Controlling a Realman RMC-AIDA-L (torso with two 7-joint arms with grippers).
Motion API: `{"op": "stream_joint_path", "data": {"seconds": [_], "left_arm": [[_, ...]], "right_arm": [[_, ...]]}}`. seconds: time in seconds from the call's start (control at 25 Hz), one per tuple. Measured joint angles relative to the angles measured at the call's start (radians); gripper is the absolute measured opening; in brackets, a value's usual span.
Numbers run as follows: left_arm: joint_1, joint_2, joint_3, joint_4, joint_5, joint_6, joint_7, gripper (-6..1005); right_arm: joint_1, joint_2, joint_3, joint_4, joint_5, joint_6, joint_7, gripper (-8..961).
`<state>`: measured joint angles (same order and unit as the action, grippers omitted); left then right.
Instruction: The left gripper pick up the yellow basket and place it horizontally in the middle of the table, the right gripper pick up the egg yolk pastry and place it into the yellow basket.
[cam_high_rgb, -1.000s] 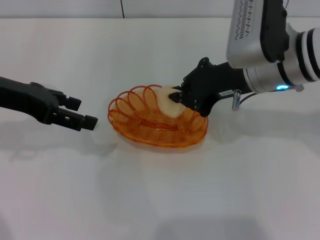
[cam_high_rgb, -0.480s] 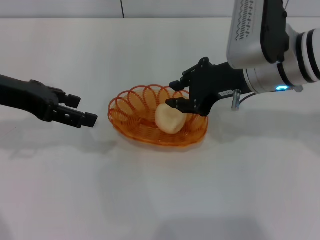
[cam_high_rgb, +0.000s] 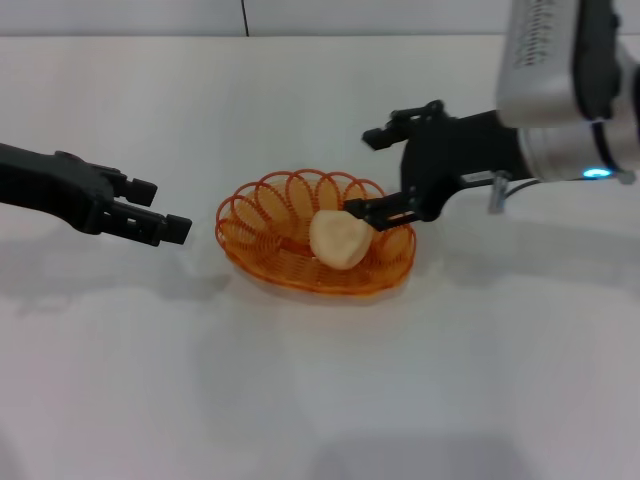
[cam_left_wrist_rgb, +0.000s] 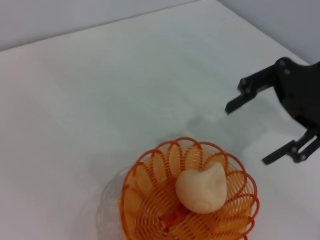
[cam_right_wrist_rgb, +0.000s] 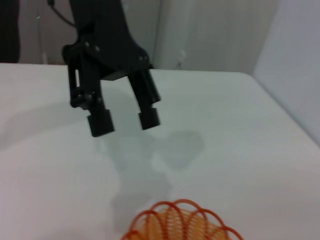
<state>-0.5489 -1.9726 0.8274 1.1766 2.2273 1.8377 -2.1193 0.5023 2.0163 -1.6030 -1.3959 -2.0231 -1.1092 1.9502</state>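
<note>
Head view: the small pale cream rounded egg yolk pastry (cam_high_rgb: 340, 239) is seen lying inside the oval orange-yellow woven plastic basket (cam_high_rgb: 270, 262), right of the basket's centre, at the middle of the frame on the plain white table (cam_high_rgb: 320, 400). Just right of the pastry, at the basket's right rim, the black two-fingered right gripper (cam_high_rgb: 380, 172) is held with its fingers spread apart, nothing gripped. At the left of the frame, apart from the basket, the black left gripper (cam_high_rgb: 165, 208) is held above the table, its fingers parted and empty.
</note>
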Motion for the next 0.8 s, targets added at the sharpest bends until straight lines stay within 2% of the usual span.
{"op": "stream_joint_path", "data": {"seconds": [0.16,0.48,0.64,0.8], "left_arm": [[0.005,0.001,-0.008,0.0,0.0,0.0,0.01,872],[0.016,0.001,-0.012,0.0,0.0,0.001,0.051,872],[0.025,0.0,-0.011,0.0,0.0,0.004,0.069,872],[0.032,0.002,-0.011,0.0,0.0,0.008,0.08,872]], "right_arm": [[-0.063,-0.001,0.054,-0.03,0.018,-0.022,-0.014,790],[-0.163,-0.003,0.205,-0.023,0.079,-0.172,-0.091,860],[-0.19,-0.004,0.261,-0.009,0.11,-0.261,-0.144,860],[-0.198,-0.005,0.275,0.001,0.115,-0.306,-0.167,860]]}}
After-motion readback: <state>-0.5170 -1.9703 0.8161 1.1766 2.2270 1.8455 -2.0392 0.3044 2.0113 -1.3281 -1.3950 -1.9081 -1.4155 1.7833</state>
